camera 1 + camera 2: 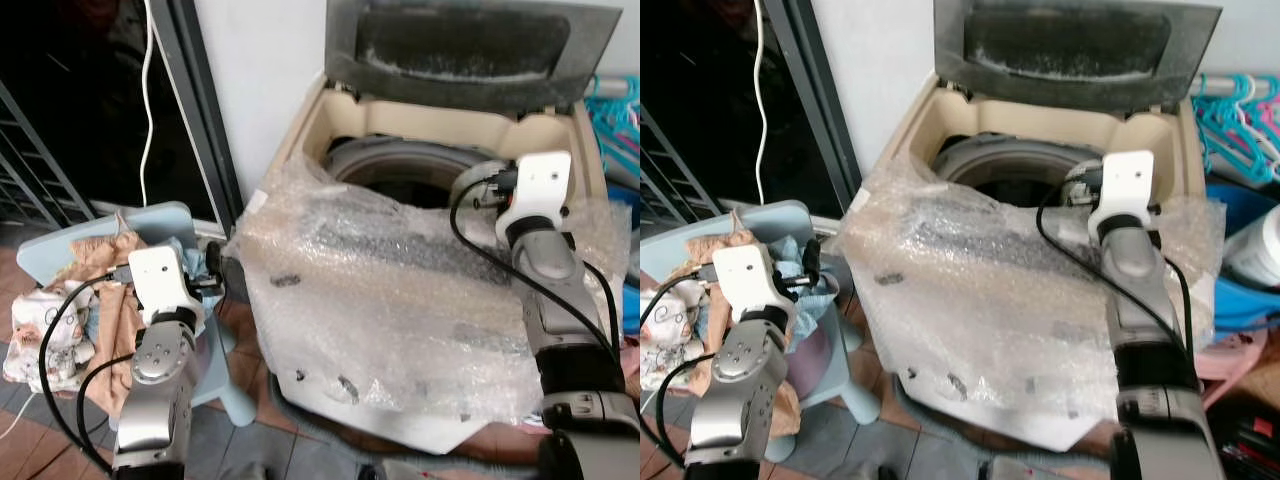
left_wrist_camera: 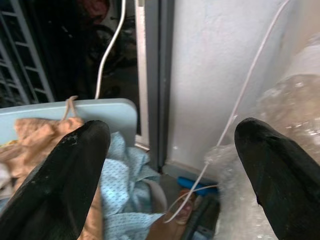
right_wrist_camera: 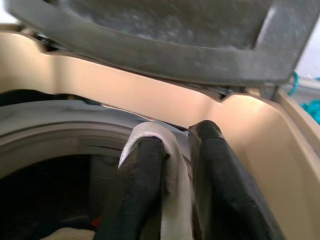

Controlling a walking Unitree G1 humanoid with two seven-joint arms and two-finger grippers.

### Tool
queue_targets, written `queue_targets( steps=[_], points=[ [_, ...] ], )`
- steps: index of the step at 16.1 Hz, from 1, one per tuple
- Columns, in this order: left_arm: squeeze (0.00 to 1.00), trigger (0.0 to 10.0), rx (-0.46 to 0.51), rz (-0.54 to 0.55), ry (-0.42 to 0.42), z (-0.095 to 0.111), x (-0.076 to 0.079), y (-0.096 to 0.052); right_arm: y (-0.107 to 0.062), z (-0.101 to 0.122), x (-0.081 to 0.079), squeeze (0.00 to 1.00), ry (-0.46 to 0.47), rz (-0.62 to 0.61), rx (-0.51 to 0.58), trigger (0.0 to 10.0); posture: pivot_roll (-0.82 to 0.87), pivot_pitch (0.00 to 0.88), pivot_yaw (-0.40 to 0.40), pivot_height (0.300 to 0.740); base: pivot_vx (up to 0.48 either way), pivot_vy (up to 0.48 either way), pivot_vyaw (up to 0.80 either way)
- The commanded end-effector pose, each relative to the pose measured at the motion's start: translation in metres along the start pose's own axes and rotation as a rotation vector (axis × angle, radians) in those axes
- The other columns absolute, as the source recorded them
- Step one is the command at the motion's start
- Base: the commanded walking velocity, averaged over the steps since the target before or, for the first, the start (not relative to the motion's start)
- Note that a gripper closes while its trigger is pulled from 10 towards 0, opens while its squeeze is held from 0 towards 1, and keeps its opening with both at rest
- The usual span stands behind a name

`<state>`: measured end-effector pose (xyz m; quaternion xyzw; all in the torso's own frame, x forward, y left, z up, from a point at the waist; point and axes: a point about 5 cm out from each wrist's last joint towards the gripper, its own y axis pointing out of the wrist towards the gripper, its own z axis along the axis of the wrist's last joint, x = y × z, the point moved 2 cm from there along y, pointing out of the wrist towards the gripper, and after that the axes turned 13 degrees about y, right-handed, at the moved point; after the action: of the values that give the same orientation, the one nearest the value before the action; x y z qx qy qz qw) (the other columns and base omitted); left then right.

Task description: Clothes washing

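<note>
The right gripper [image 3: 172,200] pinches a pale cloth [image 3: 172,165] over the washing machine [image 1: 420,120] drum's right rim. It could snag there (bubble wrap [image 1: 390,290] crowds the front edge). The left gripper [image 2: 170,170] gapes wide by the clothes pile [image 1: 70,290].

- The left gripper [image 2: 172,180] has its two black fingers [image 2: 60,185] spread wide apart, with nothing between them.
- Past one finger, a pale blue stool top [image 2: 100,112] carries a heap of laundry: a tan cloth [image 2: 42,137] and a light blue patterned cloth [image 2: 125,175] spilling over its edge.
- A grey door frame [image 2: 150,75] stands upright beside a white wall [image 2: 215,65].
- A white cord [image 2: 112,45] hangs down in the dark doorway; a thinner white cord [image 2: 245,95] slants across the wall.
- Crinkled bubble wrap [image 2: 290,110] sits near the other finger.
</note>
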<state>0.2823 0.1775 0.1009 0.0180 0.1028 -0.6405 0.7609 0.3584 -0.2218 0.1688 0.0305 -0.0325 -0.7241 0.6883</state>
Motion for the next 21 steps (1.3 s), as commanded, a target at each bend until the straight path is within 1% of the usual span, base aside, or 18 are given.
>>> queue_targets(
  steps=[1, 2, 3, 4, 5, 6, 8, 9, 10, 12, 13, 16, 17, 18, 20, 21],
  points=[
    [0.0, 10.0, -0.022, 0.009, 0.022, -0.001, -0.001, 0.003, -0.008, -0.006, -0.022, 1.0, 0.016, 0.084, -0.008, 10.0, -0.02, 0.0, 0.074, 0.74, 0.0, 0.0, 0.0],
    [0.0, 10.0, -0.011, -0.003, 0.024, 0.001, 0.003, 0.004, -0.015, -0.001, -0.027, 1.0, 0.004, 0.114, 0.031, 10.0, -0.02, 0.0, 0.071, 0.74, 0.0, 0.0, 0.0],
    [0.0, 10.0, 0.021, -0.033, 0.034, 0.006, 0.008, 0.003, -0.029, 0.005, -0.04, 1.0, -0.016, 0.165, 0.088, 10.0, -0.03, 0.0, 0.069, 0.74, 0.0, 0.0, 0.0],
    [0.0, 10.0, 0.025, -0.035, 0.034, 0.006, 0.009, 0.003, -0.032, 0.005, -0.042, 1.0, -0.014, 0.171, 0.097, 10.0, -0.03, 0.0, 0.069, 0.74, 0.0, 0.0, 0.0],
    [0.0, 10.0, 0.028, -0.042, 0.028, 0.007, 0.01, 0.003, -0.038, 0.012, -0.051, 1.0, -0.016, 0.177, 0.152, 10.0, -0.03, 0.0, 0.07, 0.74, 0.0, 0.0, 0.0],
    [0.0, 10.0, 0.029, -0.045, 0.027, 0.007, 0.01, 0.003, -0.039, 0.014, -0.053, 1.0, -0.025, 0.176, 0.171, 10.0, -0.03, 0.0, 0.07, 0.74, 0.0, 0.0, 0.0],
    [0.0, 10.0, 0.026, -0.051, 0.024, 0.007, 0.011, 0.003, -0.039, 0.032, -0.062, 1.0, -0.102, 0.168, 0.273, 10.0, -0.03, 0.0, 0.075, 0.74, 0.0, 0.0, 0.0],
    [0.0, 10.0, 0.026, -0.051, 0.023, 0.007, 0.011, 0.003, -0.038, 0.035, -0.063, 1.0, -0.114, 0.167, 0.288, 10.0, -0.03, 0.0, 0.075, 0.74, 0.0, 0.0, 0.0],
    [0.0, 10.0, 0.025, -0.053, 0.025, 0.007, 0.012, 0.004, -0.035, 0.043, -0.062, 1.0, -0.146, 0.156, 0.325, 10.0, -0.03, 0.0, 0.077, 0.74, 0.0, 0.0, 0.0],
    [0.0, 10.0, 0.027, -0.056, 0.028, 0.007, 0.013, 0.005, -0.029, 0.054, -0.06, 1.0, -0.163, 0.133, 0.366, 10.0, -0.03, 0.0, 0.076, 0.74, 0.0, 0.0, 0.0],
    [0.0, 10.0, 0.03, -0.056, 0.026, 0.008, 0.013, 0.005, -0.018, 0.073, -0.057, 1.0, -0.149, 0.117, 0.411, 10.0, -0.03, 0.0, 0.074, 0.74, 0.0, 0.0, 0.0],
    [0.0, 10.0, 0.035, -0.052, 0.025, 0.008, 0.014, 0.005, -0.018, 0.076, -0.06, 1.0, -0.152, 0.138, 0.413, 10.0, -0.03, 0.0, 0.065, 0.74, 0.0, 0.0, 0.0],
    [0.0, 10.0, 0.037, -0.054, 0.025, 0.009, 0.014, 0.005, -0.018, 0.073, -0.064, 1.0, -0.15, 0.172, 0.385, 10.0, -0.03, 0.0, 0.065, 0.74, 0.0, 0.0, 0.0],
    [0.0, 10.0, 0.041, -0.067, 0.03, 0.009, 0.016, 0.004, -0.017, 0.064, -0.073, 1.0, -0.177, 0.263, 0.312, 10.0, -0.03, 0.0, 0.065, 0.74, 0.0, 0.0, 0.0],
    [0.0, 10.0, 0.043, -0.074, 0.031, 0.009, 0.017, 0.004, -0.017, 0.061, -0.076, 1.0, -0.197, 0.291, 0.282, 10.0, -0.03, 0.0, 0.066, 0.74, 0.0, 0.0, 0.0],
    [0.0, 10.0, 0.043, -0.076, 0.029, 0.009, 0.017, 0.004, -0.017, 0.07, -0.069, 1.0, -0.191, 0.279, 0.291, 10.0, -0.03, 0.0, 0.066, 0.74, 0.0, 0.0, 0.0]
  ],
)
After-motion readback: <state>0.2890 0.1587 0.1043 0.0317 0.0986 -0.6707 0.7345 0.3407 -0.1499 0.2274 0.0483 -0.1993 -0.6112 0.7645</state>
